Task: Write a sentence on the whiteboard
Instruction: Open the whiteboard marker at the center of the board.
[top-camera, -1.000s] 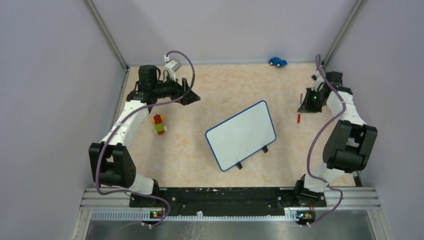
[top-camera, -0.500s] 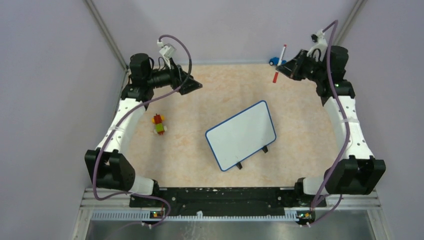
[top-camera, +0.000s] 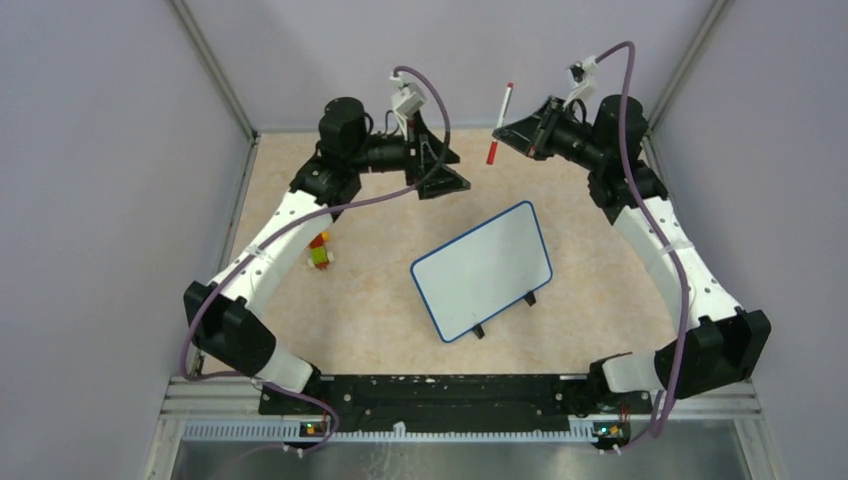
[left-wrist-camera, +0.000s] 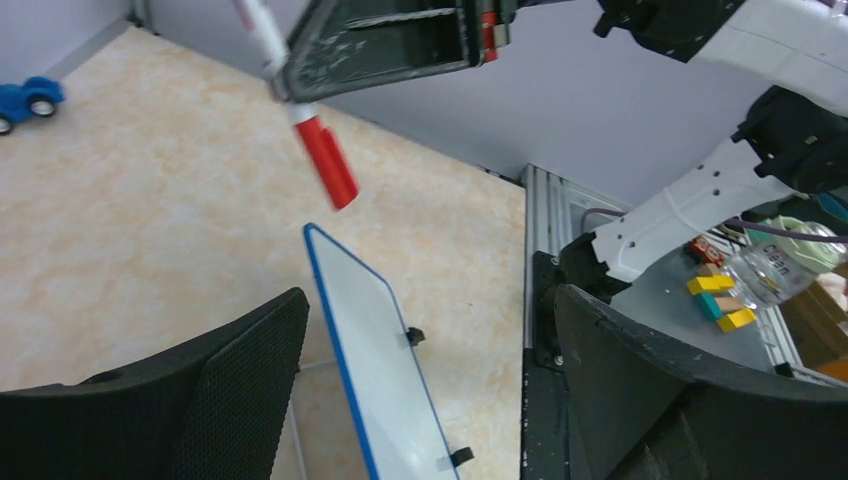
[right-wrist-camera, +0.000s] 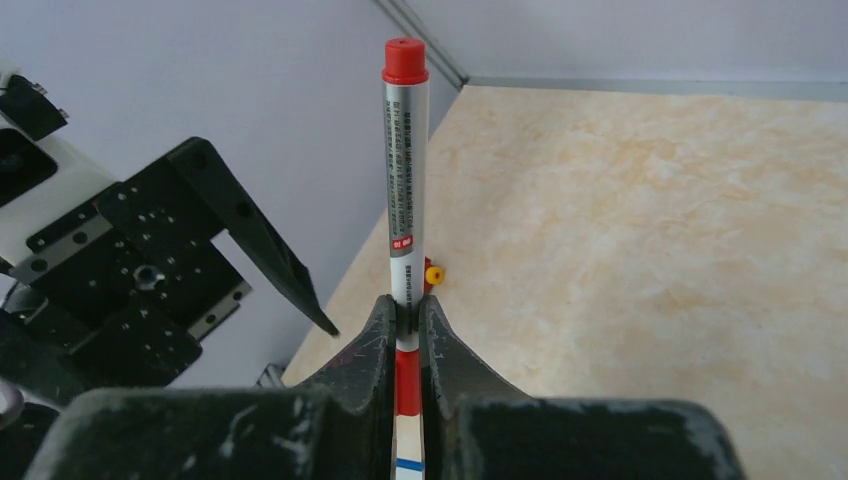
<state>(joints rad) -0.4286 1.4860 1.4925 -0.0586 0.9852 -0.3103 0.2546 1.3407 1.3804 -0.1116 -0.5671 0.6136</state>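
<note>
Whiteboard (top-camera: 480, 270) blocks mid-table, toy blocks (top-camera: 318, 250) sit well left with passing room between; marker (top-camera: 501, 122) hangs near left gripper (top-camera: 452, 170).

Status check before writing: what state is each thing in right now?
left gripper: open, empty, in the air
right gripper: shut on the marker, in the air
marker: red cap on
whiteboard: blank, nothing written
</note>
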